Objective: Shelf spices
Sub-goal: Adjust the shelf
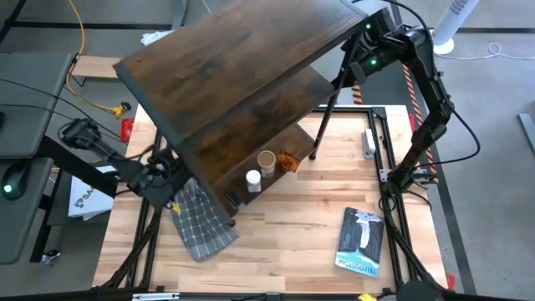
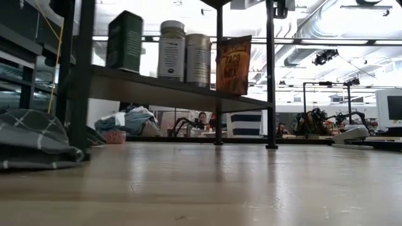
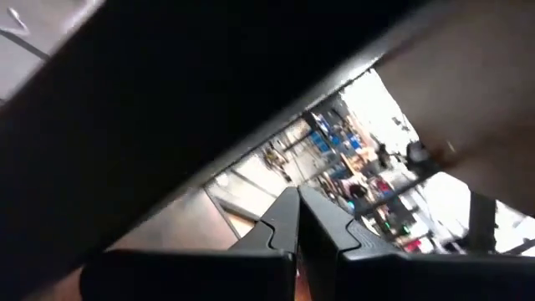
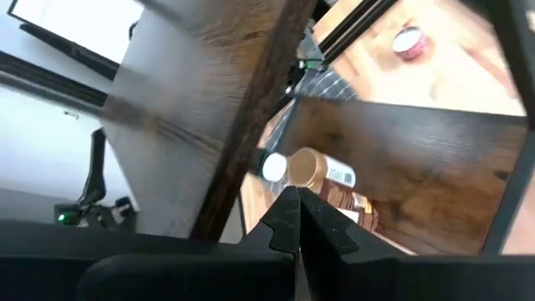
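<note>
spices (image 1: 266, 160) half hidden under the shelf's (image 1: 234, 58) upper boards

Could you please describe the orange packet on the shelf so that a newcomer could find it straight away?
Start at the big dark wooden shelf at the table's middle and look along its lowest board. Four items stand in a row there: the orange packet ends it, beside the tan-lidded canister. It alone is a flat pouch; its neighbours are rigid containers.

A: Tall shelf (image 1: 234, 75): dark, matt wood-grain boards on a thin black metal frame.
B: Pale wooden table (image 1: 284, 242) has a soft sheen; the grey checked cloth (image 1: 201, 221) looks soft.
</note>
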Action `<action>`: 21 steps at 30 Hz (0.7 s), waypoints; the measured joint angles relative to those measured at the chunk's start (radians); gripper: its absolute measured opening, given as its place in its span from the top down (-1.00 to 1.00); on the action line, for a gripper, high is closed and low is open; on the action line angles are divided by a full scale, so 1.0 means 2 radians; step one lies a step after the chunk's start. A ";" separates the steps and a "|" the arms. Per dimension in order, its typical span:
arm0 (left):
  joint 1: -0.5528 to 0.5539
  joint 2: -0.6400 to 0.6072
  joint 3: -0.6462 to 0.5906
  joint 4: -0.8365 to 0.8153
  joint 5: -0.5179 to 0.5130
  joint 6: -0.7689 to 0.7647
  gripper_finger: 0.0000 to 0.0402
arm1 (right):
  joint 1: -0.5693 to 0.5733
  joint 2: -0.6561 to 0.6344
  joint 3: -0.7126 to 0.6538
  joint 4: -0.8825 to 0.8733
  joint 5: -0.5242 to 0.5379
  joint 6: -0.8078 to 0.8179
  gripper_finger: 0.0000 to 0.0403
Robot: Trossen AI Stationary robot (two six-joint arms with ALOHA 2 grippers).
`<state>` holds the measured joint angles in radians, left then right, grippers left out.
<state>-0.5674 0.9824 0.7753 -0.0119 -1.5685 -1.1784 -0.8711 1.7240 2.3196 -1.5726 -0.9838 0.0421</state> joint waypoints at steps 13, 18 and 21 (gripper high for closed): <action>0.066 -0.086 0.000 0.000 0.018 0.133 1.00 | 0.085 -0.006 0.000 0.000 0.062 0.054 1.00; 0.097 -0.103 0.000 0.000 0.056 0.162 1.00 | 0.118 -0.017 0.000 0.001 0.105 0.082 1.00; 0.121 -0.104 0.000 -0.009 0.091 0.160 1.00 | 0.133 -0.029 0.000 0.001 0.122 0.101 1.00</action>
<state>-0.3261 0.7752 0.7753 -0.0300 -1.3866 -0.8592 -0.6042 1.6670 2.3199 -1.5707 -0.7400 0.2448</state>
